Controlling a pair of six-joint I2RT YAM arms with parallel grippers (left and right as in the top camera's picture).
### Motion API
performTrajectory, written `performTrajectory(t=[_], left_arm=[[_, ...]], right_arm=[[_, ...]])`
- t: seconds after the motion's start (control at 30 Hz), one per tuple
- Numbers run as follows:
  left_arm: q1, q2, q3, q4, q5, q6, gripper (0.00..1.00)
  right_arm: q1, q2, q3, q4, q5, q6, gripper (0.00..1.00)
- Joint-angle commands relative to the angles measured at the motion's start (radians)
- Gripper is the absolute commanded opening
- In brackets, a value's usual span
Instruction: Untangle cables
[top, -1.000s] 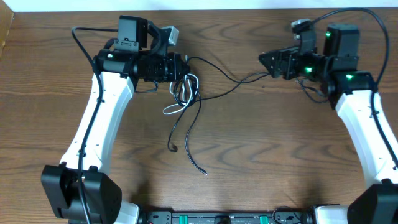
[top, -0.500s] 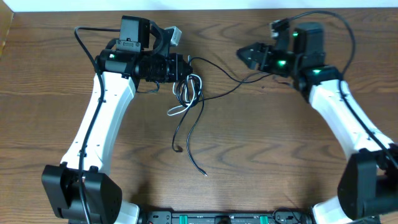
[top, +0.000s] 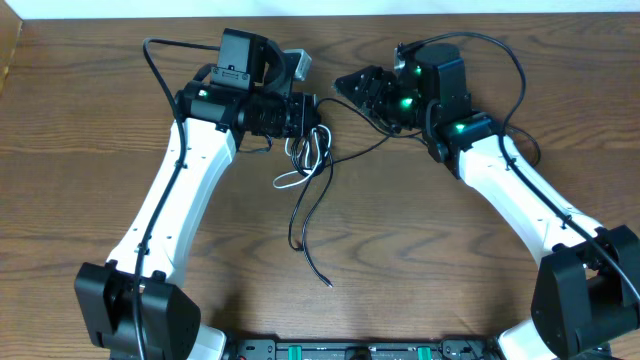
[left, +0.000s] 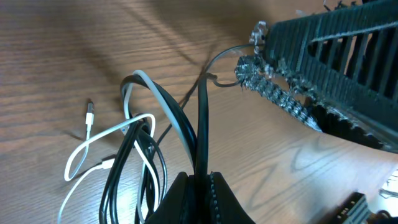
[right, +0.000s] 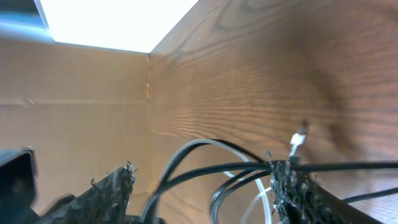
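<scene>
Pinching the black cable (left: 202, 118), left end effector (left: 200, 179) clamped; right end effector (right: 202, 177) parted astride it.

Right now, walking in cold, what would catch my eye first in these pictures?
A tangle of white and black cables hangs from the left claw above the wooden table. The left claw is shut on a black cable of the tangle, and the right claw hangs open close beside it.

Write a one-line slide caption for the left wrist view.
Left gripper pinches a black cable beside the looped white cable, open right gripper close by.
</scene>
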Motion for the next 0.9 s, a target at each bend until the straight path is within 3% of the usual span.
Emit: performTrajectory(t=[0.0, 0.43, 0.63, 0.73, 0.87], left_arm=[[-0.012, -0.017, 0.006, 0.003, -0.053, 0.013, 0.08], [-0.023, -0.016, 0.006, 0.016, -0.108, 0.013, 0.08], [-0.042, -0.016, 0.006, 0.018, -0.108, 0.013, 0.07], [-0.045, -0.017, 0.006, 0.018, -0.108, 0.013, 0.08], [-0.045, -0.016, 0.006, 0.018, -0.108, 0.013, 0.08]], right_arm=[[0.011, 0.004, 0.010, 0.008, 0.027, 0.121, 0.67], [0.019, 0.035, 0.010, 0.008, -0.060, 0.267, 0.68], [0.036, 0.149, 0.010, 0.195, -0.090, 0.331, 0.65], [0.036, 0.186, 0.010, 0.265, -0.088, 0.334, 0.59], [0.036, 0.233, 0.010, 0.307, -0.082, 0.325, 0.41]])
